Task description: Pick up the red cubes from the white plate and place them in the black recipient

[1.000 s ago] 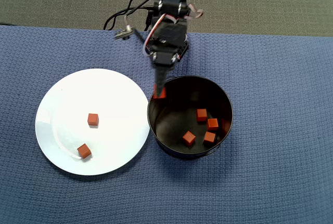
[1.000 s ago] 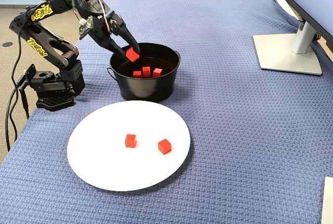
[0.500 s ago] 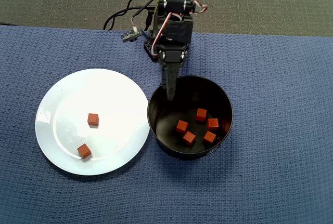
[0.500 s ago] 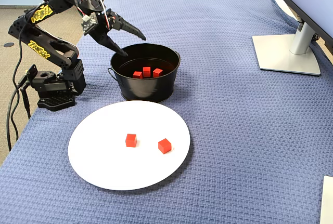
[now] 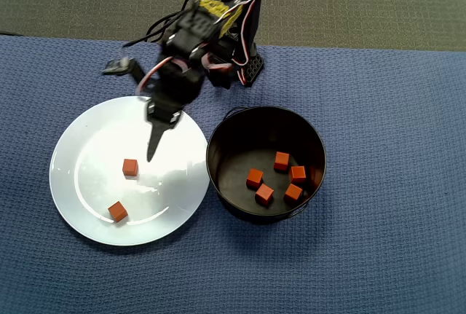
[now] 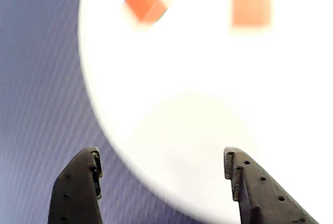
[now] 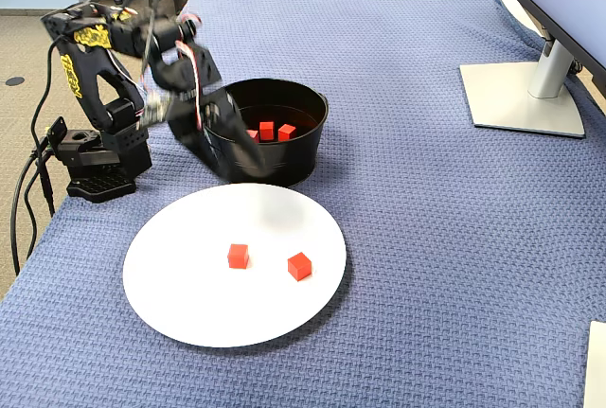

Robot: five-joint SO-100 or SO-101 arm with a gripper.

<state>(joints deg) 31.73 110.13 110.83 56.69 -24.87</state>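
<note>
Two red cubes lie on the white plate point(image 5: 87, 183): one near the middle point(image 5: 130, 167), one near the front rim point(image 5: 118, 211). They also show in the fixed view point(image 7: 238, 256) point(image 7: 299, 265) and, blurred, in the wrist view point(image 6: 145, 3) point(image 6: 251, 11). Several more cubes point(image 5: 264, 194) lie in the black recipient point(image 5: 218, 139), right of the plate. My gripper point(image 6: 161, 154) is open and empty. It hangs above the plate's far rim point(image 7: 232, 167), short of the cubes point(image 5: 149, 143). One finger is over the cloth, the other over the plate point(image 6: 218, 104).
A blue woven cloth point(image 5: 393, 241) covers the table. The arm's base point(image 7: 95, 162) stands behind the plate, beside the recipient point(image 7: 294, 157). A monitor stand point(image 7: 521, 96) sits at the right of the fixed view.
</note>
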